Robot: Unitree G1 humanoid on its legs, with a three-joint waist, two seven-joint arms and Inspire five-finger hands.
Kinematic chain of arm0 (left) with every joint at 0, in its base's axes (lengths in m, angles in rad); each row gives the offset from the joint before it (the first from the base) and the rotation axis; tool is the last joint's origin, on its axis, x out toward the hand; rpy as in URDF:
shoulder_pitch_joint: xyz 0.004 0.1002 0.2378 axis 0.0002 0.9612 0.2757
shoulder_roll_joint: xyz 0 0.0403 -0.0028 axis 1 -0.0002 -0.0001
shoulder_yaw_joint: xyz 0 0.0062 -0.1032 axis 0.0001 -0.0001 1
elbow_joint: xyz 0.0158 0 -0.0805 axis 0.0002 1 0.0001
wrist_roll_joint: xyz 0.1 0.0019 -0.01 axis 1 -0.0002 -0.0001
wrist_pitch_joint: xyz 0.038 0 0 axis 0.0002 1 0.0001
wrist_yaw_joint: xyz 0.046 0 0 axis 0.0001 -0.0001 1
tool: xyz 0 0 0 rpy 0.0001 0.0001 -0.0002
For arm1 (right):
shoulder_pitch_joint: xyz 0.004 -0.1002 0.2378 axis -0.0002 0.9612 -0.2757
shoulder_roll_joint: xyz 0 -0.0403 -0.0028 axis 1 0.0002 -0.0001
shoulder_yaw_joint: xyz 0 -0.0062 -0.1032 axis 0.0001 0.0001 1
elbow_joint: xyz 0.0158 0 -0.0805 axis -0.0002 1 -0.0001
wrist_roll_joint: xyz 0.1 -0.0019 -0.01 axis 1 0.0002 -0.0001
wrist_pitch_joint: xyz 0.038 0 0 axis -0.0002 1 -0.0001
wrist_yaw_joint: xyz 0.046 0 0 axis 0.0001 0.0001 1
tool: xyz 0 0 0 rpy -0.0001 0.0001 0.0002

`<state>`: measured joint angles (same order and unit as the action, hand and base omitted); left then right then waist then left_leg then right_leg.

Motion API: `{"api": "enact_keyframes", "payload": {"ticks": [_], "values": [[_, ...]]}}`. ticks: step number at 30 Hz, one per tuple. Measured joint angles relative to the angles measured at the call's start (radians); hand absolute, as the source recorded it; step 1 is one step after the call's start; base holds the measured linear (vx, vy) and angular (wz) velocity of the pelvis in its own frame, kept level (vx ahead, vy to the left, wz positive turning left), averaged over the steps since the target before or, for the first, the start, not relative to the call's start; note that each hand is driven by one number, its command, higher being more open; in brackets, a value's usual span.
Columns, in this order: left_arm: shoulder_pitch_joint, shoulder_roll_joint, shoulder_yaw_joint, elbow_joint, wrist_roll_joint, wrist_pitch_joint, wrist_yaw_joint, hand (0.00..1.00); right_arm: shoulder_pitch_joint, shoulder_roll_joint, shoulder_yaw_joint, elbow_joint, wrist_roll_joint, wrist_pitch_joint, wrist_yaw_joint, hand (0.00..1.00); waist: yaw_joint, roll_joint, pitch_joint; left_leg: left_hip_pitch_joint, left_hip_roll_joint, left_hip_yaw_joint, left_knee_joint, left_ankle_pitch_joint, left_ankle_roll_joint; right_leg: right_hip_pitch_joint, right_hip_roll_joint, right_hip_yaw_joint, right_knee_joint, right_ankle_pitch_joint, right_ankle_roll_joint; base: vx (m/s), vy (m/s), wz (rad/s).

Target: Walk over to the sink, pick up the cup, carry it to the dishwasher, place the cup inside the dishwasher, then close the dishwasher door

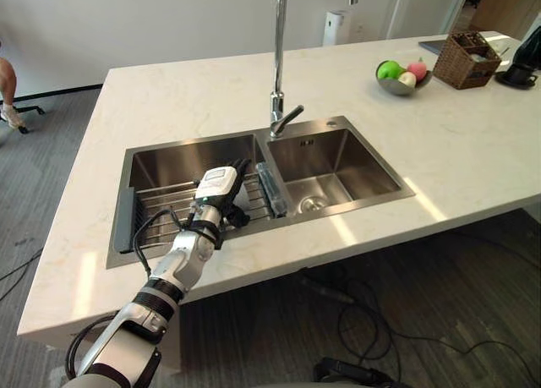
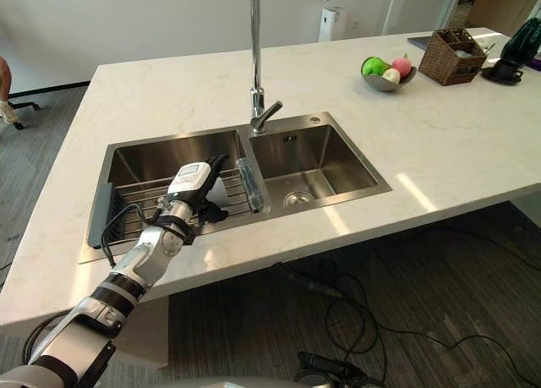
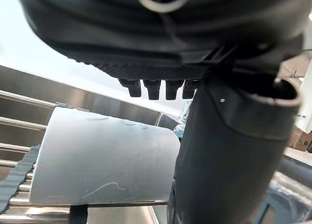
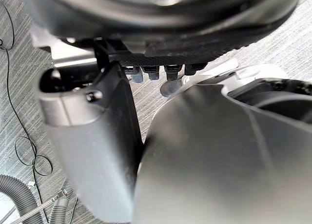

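1. Since the robot stands at the counter [image 1: 169,92] with the sink [image 1: 186,160] right under the head camera, I count the walk as done. By my judgement the pickup, the carry, the loading and the door closing are all left to do.
2. Across the sink's left basin sits a wire rack [image 1: 161,204], and my left arm reaches down over it.
3. My left hand [image 1: 217,183] hovers low above that rack. Its fingers [image 3: 153,87] are straight and the thumb [image 3: 229,151] stands apart from them, so it is spread wide and grips nothing.
4. My right hand [image 4: 87,136] hangs over the floor, relaxed and empty.
5. On the rack, the cup [image 3: 102,160] lies tipped on its side, a pale cylinder just past the left fingertips and close beside the thumb. I cannot tell whether the thumb touches it. I judge the hand is lined up for the grasp but has not closed.
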<state>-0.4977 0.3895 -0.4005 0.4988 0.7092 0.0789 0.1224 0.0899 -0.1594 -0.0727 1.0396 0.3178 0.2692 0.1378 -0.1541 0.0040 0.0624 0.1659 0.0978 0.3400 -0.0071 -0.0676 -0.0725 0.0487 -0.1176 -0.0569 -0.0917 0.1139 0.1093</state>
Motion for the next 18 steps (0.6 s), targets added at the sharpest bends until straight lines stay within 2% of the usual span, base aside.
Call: {"api": "enact_keyframes", "payload": {"ticks": [5,10,11,16,18], "values": [[-0.059,-0.014,0.001,0.075,0.000,0.062,-0.053,1.00,-0.003,0.000,0.000,-0.004,-0.006,0.007,0.018,1.00,-0.012,0.001,-0.001,-0.001,0.000,0.005,-0.004,0.000,0.000,-0.006,0.002,0.004,0.000,0.000,0.000,-0.02,-0.026,-0.03],[-0.094,-0.018,0.008,0.143,-0.002,0.090,-0.082,1.00,-0.008,0.001,0.000,-0.007,-0.006,0.018,0.025,1.00,-0.023,0.002,-0.003,-0.002,0.000,0.010,-0.010,0.000,-0.001,-0.013,0.004,0.004,0.000,0.000,0.000,-0.01,-0.017,-0.03],[-0.105,-0.019,0.009,0.159,-0.003,0.092,-0.083,0.00,-0.009,0.001,0.000,-0.007,-0.006,0.022,0.028,1.00,-0.024,0.002,-0.003,-0.002,0.000,0.011,-0.011,0.000,-0.001,-0.013,0.004,0.004,0.000,0.000,0.000,0.00,0.000,0.00],[-0.121,-0.041,0.041,0.216,-0.001,0.075,-0.062,0.00,-0.009,0.000,0.000,-0.007,-0.006,0.024,0.031,1.00,-0.024,0.002,-0.004,-0.002,0.000,0.012,-0.010,0.000,-0.001,-0.014,0.004,0.004,0.000,0.000,0.000,-0.04,-0.036,-0.01],[-0.127,-0.049,0.062,0.246,0.019,0.060,0.011,0.00,-0.009,0.000,0.000,-0.007,-0.006,0.024,0.032,1.00,-0.026,0.002,-0.005,-0.003,0.000,0.013,-0.008,-0.001,-0.001,-0.016,0.004,0.006,0.000,0.000,0.000,-0.06,-0.043,-0.03]]}}
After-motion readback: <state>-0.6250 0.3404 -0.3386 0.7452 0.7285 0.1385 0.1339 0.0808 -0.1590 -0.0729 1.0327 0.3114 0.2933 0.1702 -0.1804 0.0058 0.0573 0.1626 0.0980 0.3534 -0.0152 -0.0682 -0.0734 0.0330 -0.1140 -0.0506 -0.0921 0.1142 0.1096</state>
